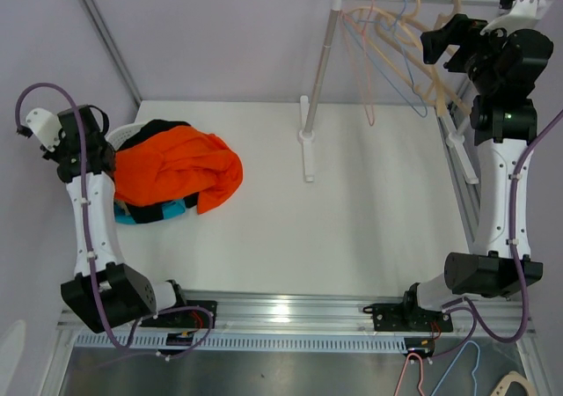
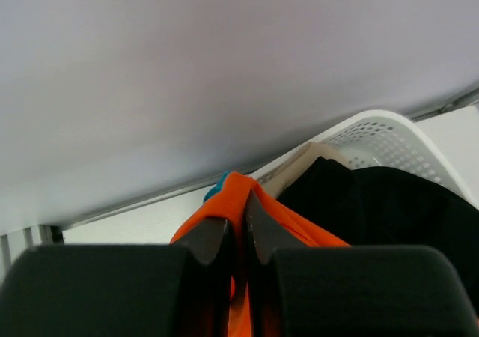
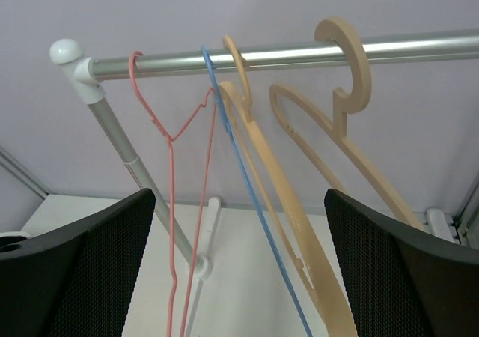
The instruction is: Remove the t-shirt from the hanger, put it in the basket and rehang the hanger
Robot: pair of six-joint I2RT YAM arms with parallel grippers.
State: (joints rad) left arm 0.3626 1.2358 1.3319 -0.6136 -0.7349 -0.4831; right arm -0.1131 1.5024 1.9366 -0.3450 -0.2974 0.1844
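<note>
Light is soft and even in all three views, a diffuse overhead sort of look with nothing harsh. From the top, the white table (image 1: 369,202) is bright but not blown out, and shadows barely register, just a faint one under the orange t-shirt (image 1: 176,172). The only real glare is a white hotspot on the aluminium rail (image 1: 286,308) at the near edge. The left wrist view is the weak one: the left gripper (image 2: 238,236) is a dark, out-of-focus mass, and the basket (image 2: 389,138) looks a bit soft. The right wrist view is crisp on the hangers (image 3: 358,75), with a bright streak along the metal bar (image 3: 419,45). The right gripper (image 3: 236,202) has near-black, blurry fingers (image 3: 82,277) in the bottom corners.
</note>
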